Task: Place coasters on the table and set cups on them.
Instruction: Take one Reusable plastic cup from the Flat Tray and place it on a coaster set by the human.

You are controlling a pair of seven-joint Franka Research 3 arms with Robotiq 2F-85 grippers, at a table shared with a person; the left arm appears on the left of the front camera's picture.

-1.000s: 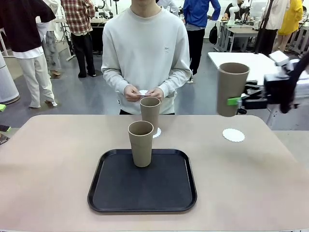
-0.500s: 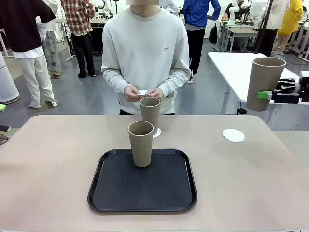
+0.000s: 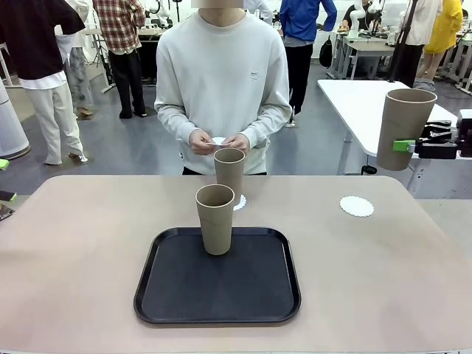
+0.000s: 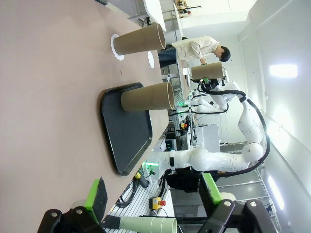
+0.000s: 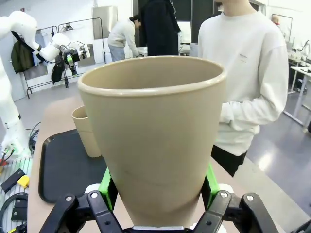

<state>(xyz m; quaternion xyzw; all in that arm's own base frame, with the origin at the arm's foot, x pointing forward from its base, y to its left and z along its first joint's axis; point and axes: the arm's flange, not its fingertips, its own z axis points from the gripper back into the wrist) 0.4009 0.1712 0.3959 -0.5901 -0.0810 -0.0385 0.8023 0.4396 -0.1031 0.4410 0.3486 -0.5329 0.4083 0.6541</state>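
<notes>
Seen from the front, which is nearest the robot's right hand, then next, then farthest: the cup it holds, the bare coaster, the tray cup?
1. Held cup: in the right hand, far right.
2. Bare coaster: right side of the table.
3. Tray cup: middle, on the tray.

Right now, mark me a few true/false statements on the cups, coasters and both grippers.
1. The right gripper is shut on a raised cup, up in the air near the right edge of the table. True.
2. Every coaster on the table carries a cup. False: the right coaster is bare. Only the middle coaster has one, the far cup.
3. A third cup stands on the black tray. True.
4. The left gripper grips a coaster. False: it is open and empty.
</notes>
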